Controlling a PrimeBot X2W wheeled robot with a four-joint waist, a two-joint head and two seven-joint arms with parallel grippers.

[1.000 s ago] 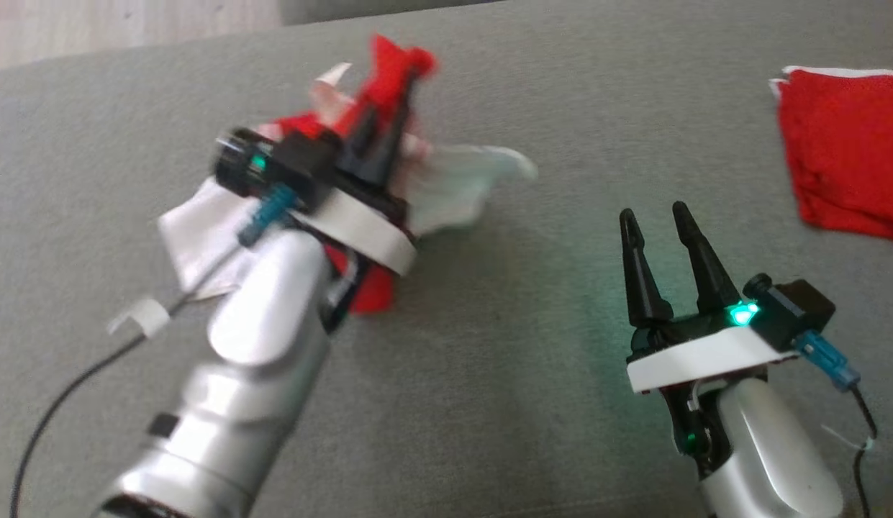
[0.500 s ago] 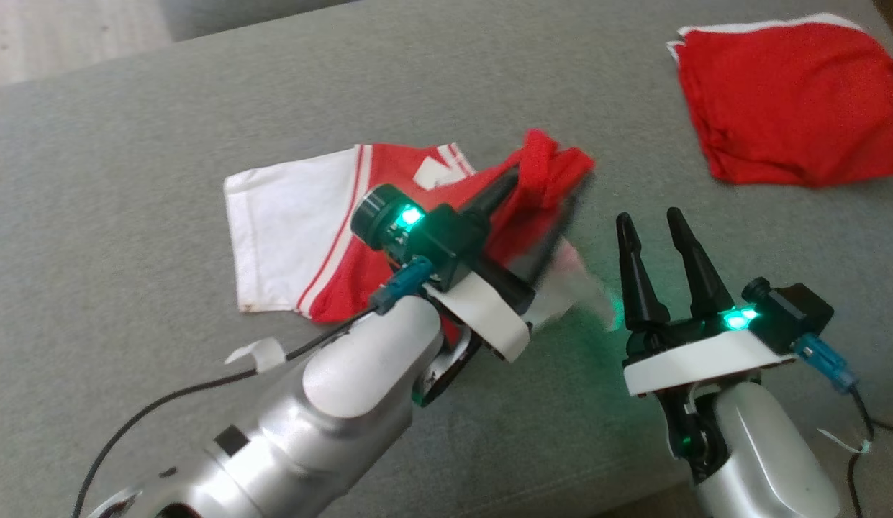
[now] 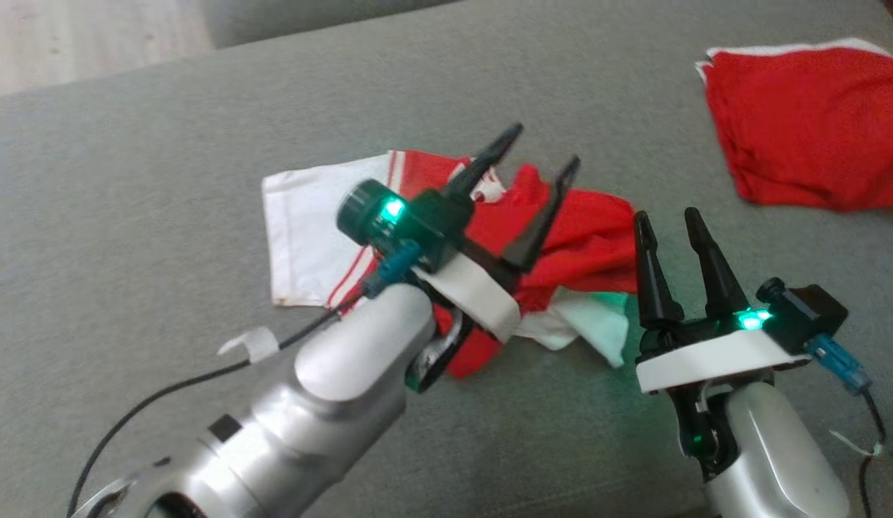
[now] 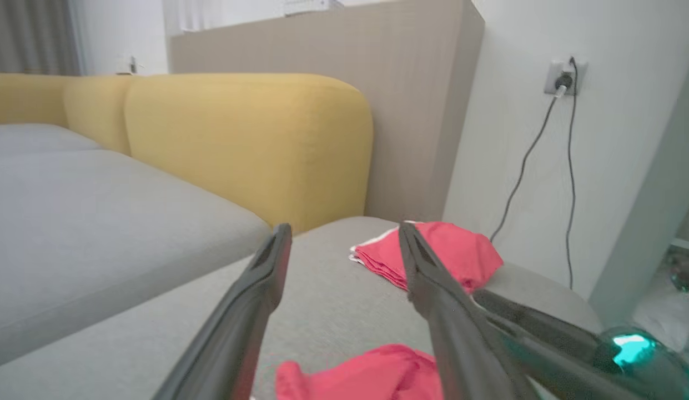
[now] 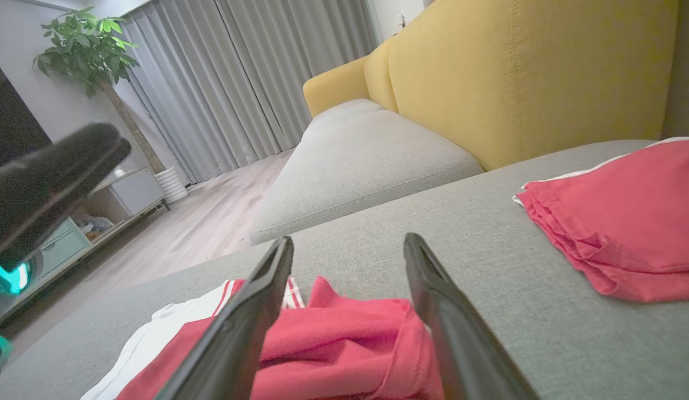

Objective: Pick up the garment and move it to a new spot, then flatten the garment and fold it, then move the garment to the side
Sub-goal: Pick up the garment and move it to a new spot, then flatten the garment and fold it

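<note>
The left gripper [image 3: 545, 146], which was pinching a raised bunch of red fabric half a second ago, is now standing with its fingers spread wide and holding nothing, hovering over the garment [image 3: 590, 237]. The right gripper [image 3: 665, 214] is staying as it was, wide open and empty at the lower right, its fingertips sitting at the garment's right edge; whether they are touching the cloth cannot be told. The garment is no longer hanging from the fingers. It is lying dropped on the grey sofa [image 3: 165, 144] between the two grippers, nearer the left one. Its left part is spreading out flat and white, edged with thin red stripes, while the red middle and right part is bunching in loose folds. A white flap is sticking out at the near right corner, where the green light of the right gripper is tinting it. A white mark on the red, beside the left gripper's finger, is showing too little to be read. Farther off to the right, well apart from the garment, a folded red cloth [image 3: 799, 122] with a white edge is resting on the same sofa.
</note>
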